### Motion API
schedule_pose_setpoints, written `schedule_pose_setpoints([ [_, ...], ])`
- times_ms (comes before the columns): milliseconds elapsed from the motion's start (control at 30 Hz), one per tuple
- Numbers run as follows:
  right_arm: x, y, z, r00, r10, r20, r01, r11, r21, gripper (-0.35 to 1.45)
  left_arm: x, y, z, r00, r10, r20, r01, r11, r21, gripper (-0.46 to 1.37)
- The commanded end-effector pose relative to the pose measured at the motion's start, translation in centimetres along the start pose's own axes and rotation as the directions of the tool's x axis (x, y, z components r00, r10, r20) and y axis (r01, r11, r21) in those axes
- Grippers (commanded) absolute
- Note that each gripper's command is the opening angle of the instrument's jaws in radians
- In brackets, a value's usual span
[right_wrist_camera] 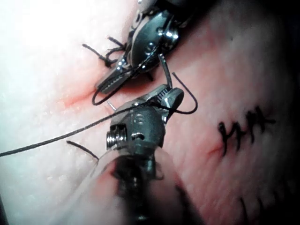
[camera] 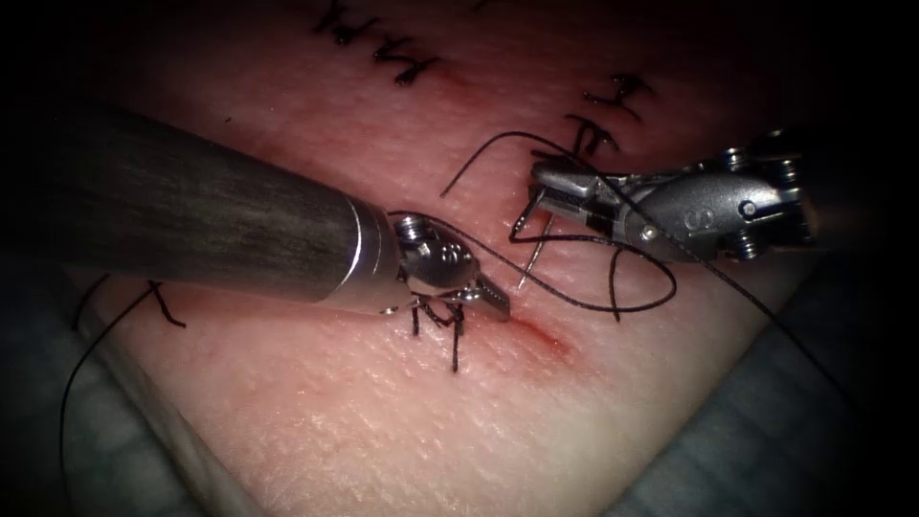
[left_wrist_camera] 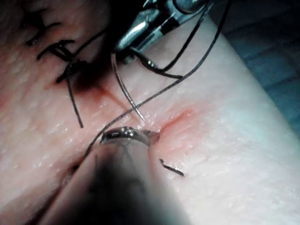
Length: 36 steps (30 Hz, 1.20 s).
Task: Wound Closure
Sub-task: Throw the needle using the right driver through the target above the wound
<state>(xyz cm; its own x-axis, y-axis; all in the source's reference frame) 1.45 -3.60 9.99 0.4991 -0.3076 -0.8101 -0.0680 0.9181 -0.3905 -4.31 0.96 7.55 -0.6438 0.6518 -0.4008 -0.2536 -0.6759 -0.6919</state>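
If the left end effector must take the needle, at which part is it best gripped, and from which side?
Probably the mid-curve. The right end effector is shut on the needle near its upper end, so the lower arc hangs bare toward the cut, apparently not in the tissue. The left end effector sits on its left, so come from there, across the curve.

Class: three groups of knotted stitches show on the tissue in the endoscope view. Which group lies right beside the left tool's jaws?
The stitches just beneath the left tool, at the cut. The other two groups sit away, along the top of the tissue.
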Motion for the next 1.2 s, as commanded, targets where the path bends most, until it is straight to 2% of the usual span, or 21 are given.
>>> schedule_pose_setpoints([
  [33,-0.01,-0.01,0.00,1.000,-0.001,0.001,0.001,1.000,-0.008,-0.35,-0.01,0.01,-0.01,1.000,0.000,0.001,0.000,1.000,-0.010,-0.35],
  [200,-0.01,-0.01,0.01,1.000,-0.001,0.001,0.001,1.000,-0.011,-0.35,-0.02,0.07,-0.02,1.000,0.002,0.002,-0.002,1.000,-0.011,-0.35],
  [467,-0.04,-0.05,0.03,1.000,-0.005,0.002,0.005,1.000,-0.013,-0.35,-0.15,0.30,0.06,1.000,0.016,0.004,-0.016,1.000,-0.011,-0.35],
  [800,-0.17,-0.18,0.09,0.999,-0.049,0.009,0.049,0.999,-0.014,-0.35,-0.36,0.24,0.21,1.000,0.001,0.007,-0.001,1.000,-0.014,-0.35],
  [1200,-0.15,-0.21,0.11,0.995,-0.099,-0.007,0.099,0.995,-0.006,-0.35,-0.67,0.31,0.40,0.999,-0.029,0.025,0.030,0.998,-0.048,-0.35],
])
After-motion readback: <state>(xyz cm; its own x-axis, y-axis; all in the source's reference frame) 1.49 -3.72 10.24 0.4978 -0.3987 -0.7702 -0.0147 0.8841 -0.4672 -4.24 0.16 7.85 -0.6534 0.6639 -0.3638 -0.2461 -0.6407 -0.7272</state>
